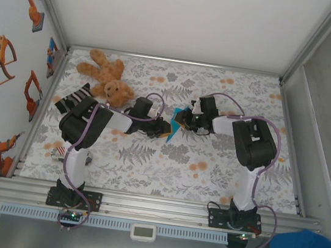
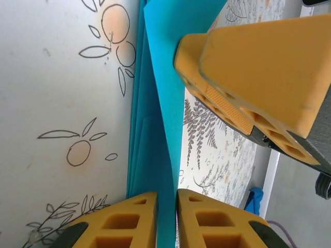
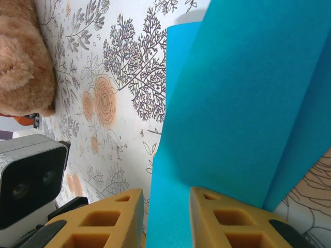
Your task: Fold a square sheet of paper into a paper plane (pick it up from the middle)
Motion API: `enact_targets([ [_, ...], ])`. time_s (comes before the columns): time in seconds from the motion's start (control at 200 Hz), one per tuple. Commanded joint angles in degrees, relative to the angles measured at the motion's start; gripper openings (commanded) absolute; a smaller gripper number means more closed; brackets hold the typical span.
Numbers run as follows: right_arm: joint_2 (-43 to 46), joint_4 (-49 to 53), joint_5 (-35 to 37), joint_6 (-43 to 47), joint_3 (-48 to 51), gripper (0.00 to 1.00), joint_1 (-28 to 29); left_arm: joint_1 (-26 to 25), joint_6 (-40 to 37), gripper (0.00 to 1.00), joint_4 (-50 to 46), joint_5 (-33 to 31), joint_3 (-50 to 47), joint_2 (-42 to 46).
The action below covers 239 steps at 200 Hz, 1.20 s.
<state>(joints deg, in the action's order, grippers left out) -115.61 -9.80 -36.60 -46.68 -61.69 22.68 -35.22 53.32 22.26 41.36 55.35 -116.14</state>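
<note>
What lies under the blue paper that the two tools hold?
The flowered tablecloth shows on both sides of the blue paper; the patch straight below its folds is covered.

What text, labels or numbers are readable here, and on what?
None readable.
The small white device, bottom centre of the top view: has a screen, too small to read.
The wall stickers: orange drawings, no lettering visible.
The blue paper: plain.

surface: floral table [image 1: 208,173] | on it: teddy bear [image 1: 105,78] (far-left corner)
</note>
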Motion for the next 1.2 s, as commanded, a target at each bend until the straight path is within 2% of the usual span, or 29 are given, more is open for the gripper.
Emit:
enact_targets([
  [0.0, -3.21, 4.18, 5.05, 1.41, 0.39, 0.29, -0.22, -0.68, -2.61, 0.16, -8.63, -1.92, -0.38, 0.36],
  [0.371, -3.89, 6.26, 6.17, 1.61, -0.40, 0.29, -0.21, -1.03, -4.63, 0.11, -13.70, -5.16, 0.51, 0.56],
  [0.581, -4.08, 7.51, 6.87, 1.59, -0.80, 0.29, -0.26, -0.75, -4.29, 0.20, -13.93, -5.21, -0.35, 6.26],
  [0.701, -3.85, 7.95, 7.15, 1.67, -0.72, 0.29, -0.24, -0.59, -5.20, 0.26, -16.62, -8.69, -1.52, 11.69],
  [0.766, -3.78, 8.04, 7.24, 1.68, -0.70, 0.28, -0.28, -0.58, -6.23, 0.27, -18.56, -11.27, -1.80, 13.90],
  [0.876, -3.80, 8.05, 7.29, 1.59, -0.63, 0.28, -0.25, -0.96, -6.28, 0.27, -16.33, -10.80, -1.89, 15.71],
  [1.192, -3.91, 7.84, 7.50, 1.34, -0.53, 0.27, -0.30, -5.30, -6.12, 0.25, -15.32, -10.07, 5.94, 8.81],
])
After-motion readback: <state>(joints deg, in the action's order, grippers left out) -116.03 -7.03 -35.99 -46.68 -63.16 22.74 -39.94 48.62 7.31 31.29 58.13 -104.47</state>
